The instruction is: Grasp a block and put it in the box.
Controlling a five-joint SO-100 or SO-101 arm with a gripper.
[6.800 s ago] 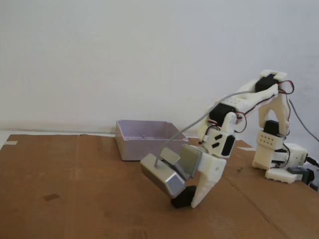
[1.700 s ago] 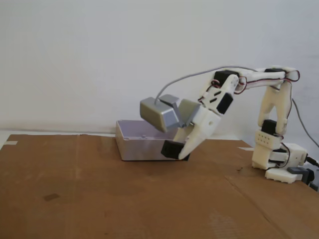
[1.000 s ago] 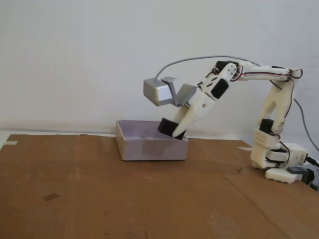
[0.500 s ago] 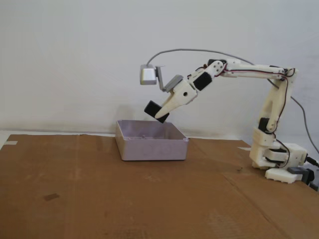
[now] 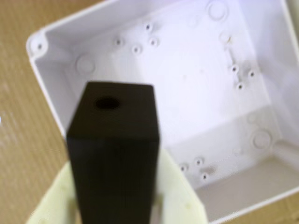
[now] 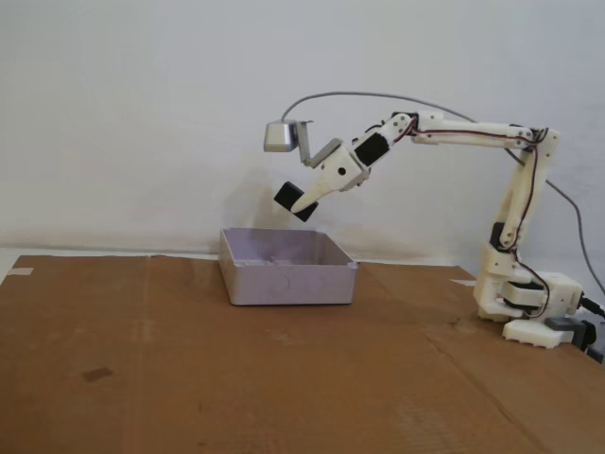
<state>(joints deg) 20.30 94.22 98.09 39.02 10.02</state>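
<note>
We start with the surface [image 6: 189, 359], a brown cardboard-covered top that carries the box [image 6: 287, 282] near its middle, with the arm's base well to the right in the fixed view. The box sits open and empty, its pale floor filling most of the wrist view [image 5: 196, 93]. Above it the arm reaches out long and nearly level, and the tool [image 6: 295, 201] hangs well clear of the box's walls, closed on the block [image 6: 288, 200], which juts from it at a tilt. In the wrist view the block [image 5: 112, 149] covers the box's near-left wall and part of its floor, so we judge it may sit toward that edge and not over the centre, though the foreshortening makes this hard to be sure of. To do the release well, we would carry the block a little further over the floor, lower it closer to the floor so it cannot bounce out, and only then part the fingers.
</note>
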